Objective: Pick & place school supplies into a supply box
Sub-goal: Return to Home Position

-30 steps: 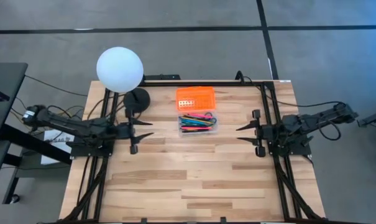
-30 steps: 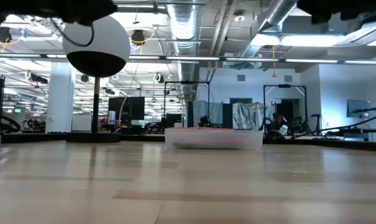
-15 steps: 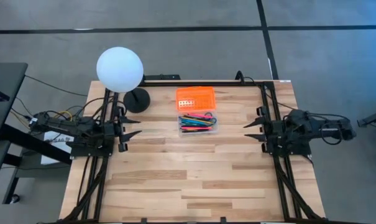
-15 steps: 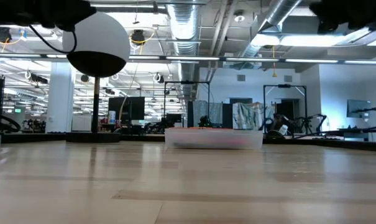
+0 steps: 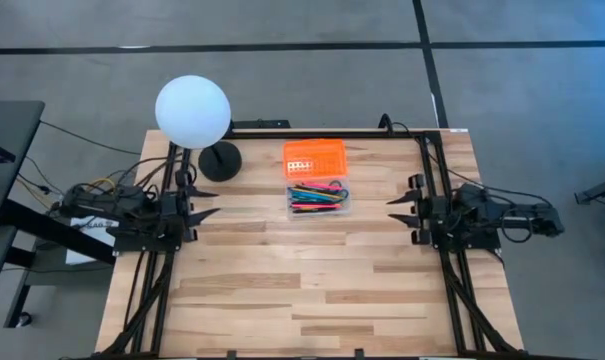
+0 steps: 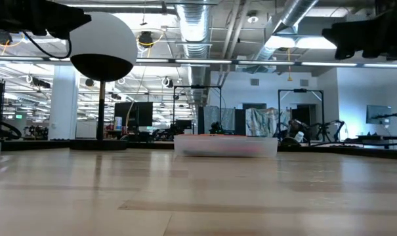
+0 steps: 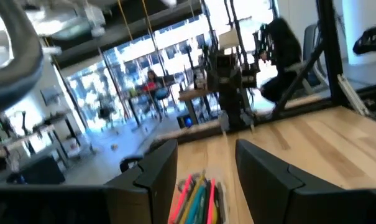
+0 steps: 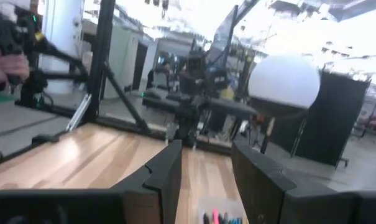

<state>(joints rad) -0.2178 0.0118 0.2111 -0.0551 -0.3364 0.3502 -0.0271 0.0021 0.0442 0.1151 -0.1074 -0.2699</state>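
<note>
The supply box's clear base (image 5: 318,200) rests flat on the table near its far middle. The school supplies (image 5: 317,196) lie inside it as a bundle of pink, green, blue and orange pens, and they also show low in the left wrist view (image 7: 197,199). The orange lid (image 5: 315,156) lies flat on the table just beyond the base. My left gripper (image 5: 217,203) is open above the left side, pointing at the box, well short of it. My right gripper (image 5: 391,212) is open above the right side, facing the box from a similar distance.
A white globe lamp (image 5: 192,112) on a black round base (image 5: 220,160) stands at the far left, close to my left gripper. Black frame rails (image 5: 434,190) run along the left and right sides. Bare wood (image 5: 302,290) fills the near half.
My left gripper has drawn back toward the table's left edge, away from the box, still open. The right arm has come lower, its gripper staying near the right side. The box and supplies have not moved.
</note>
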